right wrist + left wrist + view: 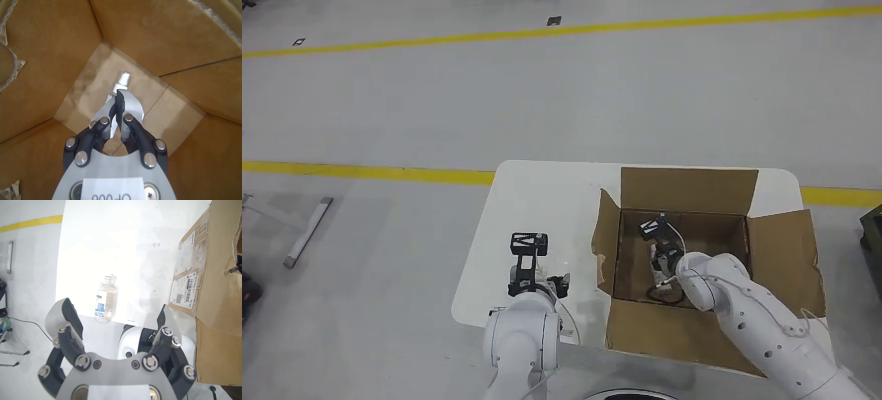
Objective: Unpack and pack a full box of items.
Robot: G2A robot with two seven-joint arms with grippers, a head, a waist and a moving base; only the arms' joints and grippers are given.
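Note:
An open cardboard box (pixel 689 189) stands on the right half of the white table (pixel 542 200). Inside it, over the box floor (pixel 170 113), my right gripper (pixel 117 100) is shut on a white spray bottle (pixel 123 79), whose nozzle sticks out past the fingertips. My left gripper (pixel 115 307) hangs open with nothing in it above the table's near edge, left of the box. Below it, right at that edge, lies one clear labelled bottle (pixel 106 302), on its side.
The box's flaps (pixel 782 262) are spread outward, and its labelled side wall (pixel 191 285) rises beside the left gripper. Bare table surface (pixel 117 241) stretches beyond the bottle. Grey floor with yellow lines (pixel 362 171) surrounds the table.

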